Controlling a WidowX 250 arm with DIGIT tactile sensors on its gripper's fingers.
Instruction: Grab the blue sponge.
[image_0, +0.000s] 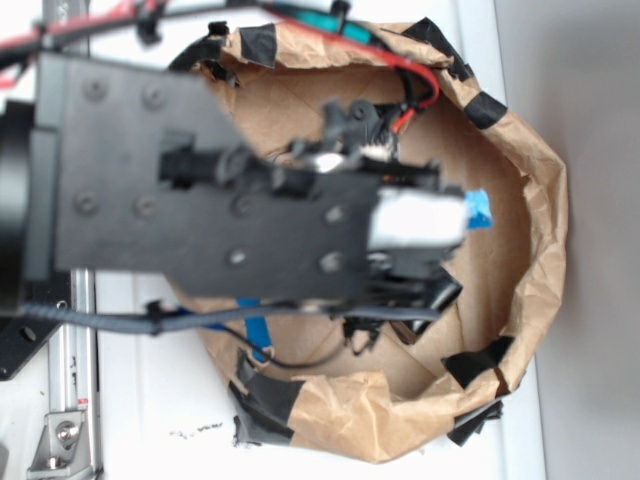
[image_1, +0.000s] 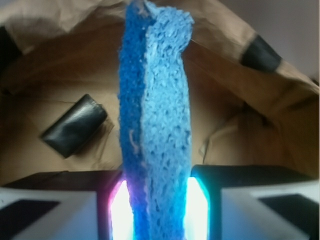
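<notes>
Tool (image_1: 157, 210) clamped on the blue sponge (image_1: 155, 125), held edge-up above the paper floor in the paper-walled bin (image_0: 540, 200); grasp appears complete, nothing evidently left.

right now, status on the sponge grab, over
Gripper shut on the blue sponge, sponge squeezed upright between the pads. Black block lies apart on the paper floor. Brown paper wall rings the workspace.

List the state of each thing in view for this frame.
blue sponge: pinched edge-on in the gripper, lifted off the floor
gripper: shut on the sponge
black block: lying flat on the brown paper, untouched
paper wall: crumpled, standing, taped with black patches
</notes>
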